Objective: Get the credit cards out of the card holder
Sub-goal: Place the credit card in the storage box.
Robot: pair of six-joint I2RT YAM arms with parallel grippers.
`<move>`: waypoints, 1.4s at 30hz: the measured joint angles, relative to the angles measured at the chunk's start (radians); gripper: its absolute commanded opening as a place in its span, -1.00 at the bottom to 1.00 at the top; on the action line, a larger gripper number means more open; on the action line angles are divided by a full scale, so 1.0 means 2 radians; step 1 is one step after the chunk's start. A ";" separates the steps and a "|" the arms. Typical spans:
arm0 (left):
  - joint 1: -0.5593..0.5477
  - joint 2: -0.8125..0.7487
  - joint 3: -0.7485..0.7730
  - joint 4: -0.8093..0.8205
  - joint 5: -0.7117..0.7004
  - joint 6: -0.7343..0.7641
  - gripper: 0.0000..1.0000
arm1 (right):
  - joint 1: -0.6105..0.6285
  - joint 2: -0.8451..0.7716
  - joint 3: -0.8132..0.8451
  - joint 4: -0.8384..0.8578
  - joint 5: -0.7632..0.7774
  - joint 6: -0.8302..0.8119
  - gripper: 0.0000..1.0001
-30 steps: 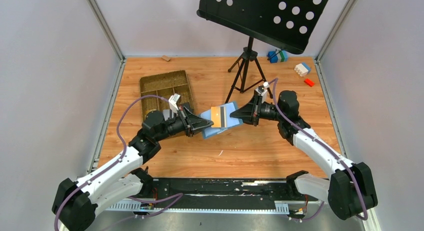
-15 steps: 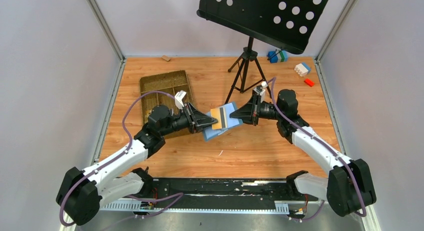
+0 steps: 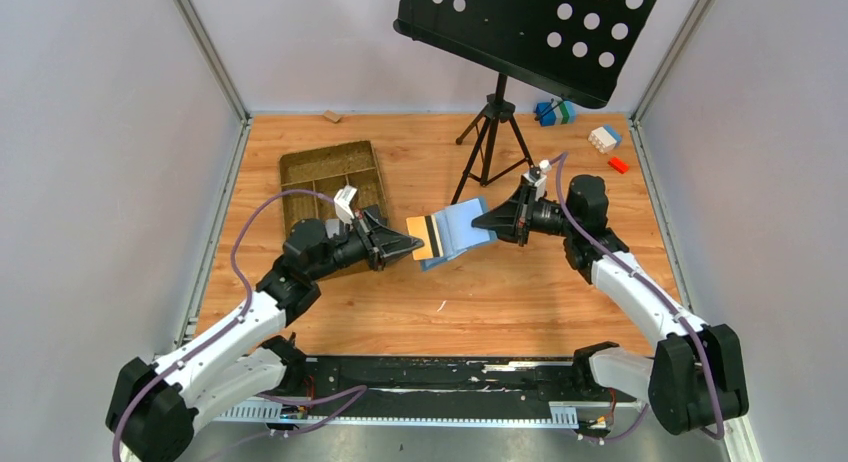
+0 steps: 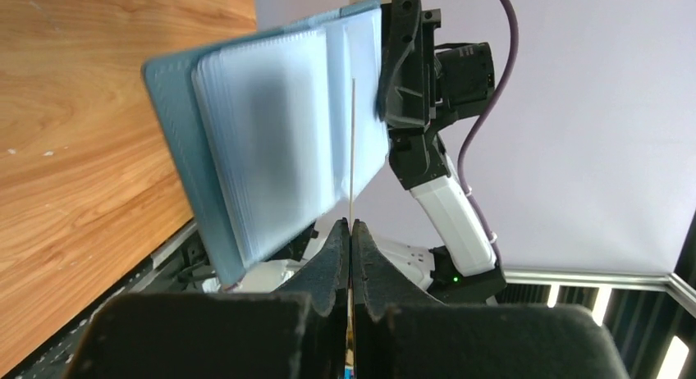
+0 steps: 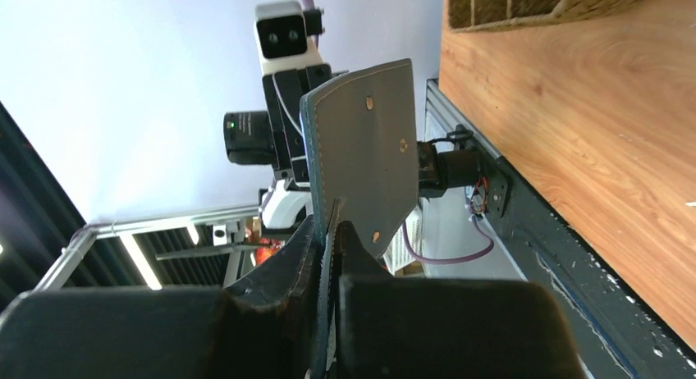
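The blue card holder (image 3: 465, 225) hangs open above the table, and my right gripper (image 3: 480, 222) is shut on its right edge. In the right wrist view its grey-blue cover (image 5: 369, 149) rises from my closed right gripper (image 5: 332, 227). A credit card (image 3: 427, 238), tan with a dark stripe, sticks out of the holder's left side. My left gripper (image 3: 416, 247) is shut on its left end. The left wrist view shows the card (image 4: 353, 149) edge-on as a thin line rising from my left gripper (image 4: 351, 227) against the holder's clear sleeves (image 4: 271, 149).
A brown compartmented tray (image 3: 333, 177) lies behind my left arm. A music stand's tripod (image 3: 490, 132) stands just behind the holder, its black desk (image 3: 530, 27) overhead. Toy blocks (image 3: 604, 137) and a red piece (image 3: 618, 165) lie at the back right.
My left gripper reached in toward the holder, then drew back left with the card, which now sticks out further. My right gripper shifted the holder slightly right.
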 measured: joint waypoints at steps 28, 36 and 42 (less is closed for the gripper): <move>0.118 0.205 0.391 -0.742 -0.416 0.500 -1.00 | -0.012 -0.002 0.097 -0.325 0.052 -0.244 -1.00; 0.118 0.259 0.392 -0.725 -0.480 0.550 -1.00 | -0.012 -0.007 0.098 -0.337 0.052 -0.250 -1.00; 0.120 0.294 0.387 -0.697 -0.505 0.559 -1.00 | -0.012 -0.007 0.098 -0.337 0.052 -0.251 -1.00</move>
